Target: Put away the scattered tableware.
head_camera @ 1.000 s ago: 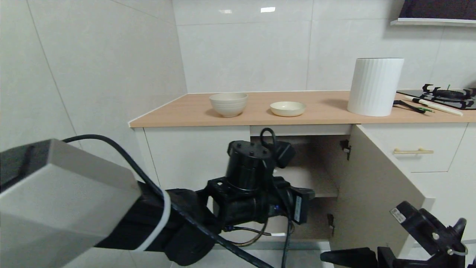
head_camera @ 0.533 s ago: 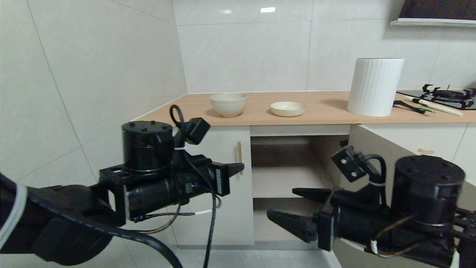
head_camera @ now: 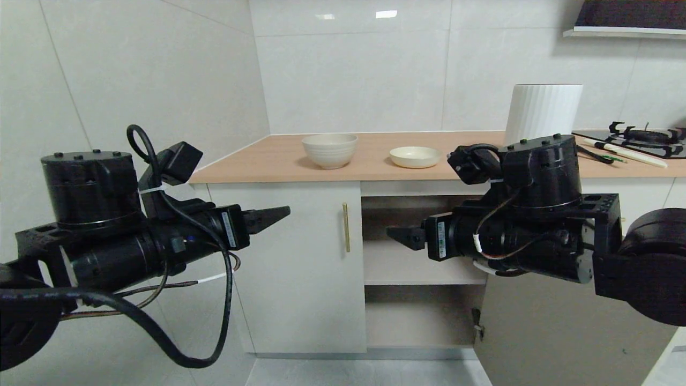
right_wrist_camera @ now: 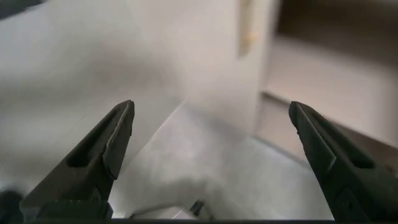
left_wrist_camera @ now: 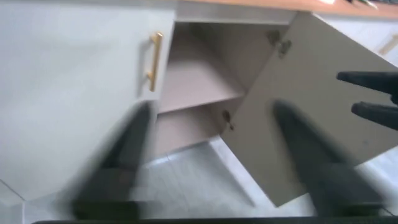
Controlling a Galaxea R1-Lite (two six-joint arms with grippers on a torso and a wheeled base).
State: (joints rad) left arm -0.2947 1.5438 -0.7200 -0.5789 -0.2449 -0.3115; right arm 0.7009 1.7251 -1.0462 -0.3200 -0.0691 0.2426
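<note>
While left claw (head_camera: 278,213) and right claw (head_camera: 394,234) both hang spread open, empty, I see bowl (head_camera: 329,150) and shallow dish (head_camera: 415,156) on surface (head_camera: 471,155), above and beyond both. Prob ceramic: stiff, glazed, slippery, chippable. I'd pinch bowl at rim; dish same, gently.

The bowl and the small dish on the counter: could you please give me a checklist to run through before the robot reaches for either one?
1. Bowl upright on the counter, nothing crowding it: ok.
2. Dish lies flat, apart from the bowl: ok.
3. Inside of the bowl free of contents: cannot tell, the rim hides it.
4. Cupboard door open, shelf exposed: ok.
5. Left gripper fingers open, holding nothing: ok.
6. Right gripper fingers open, holding nothing: ok.
</note>
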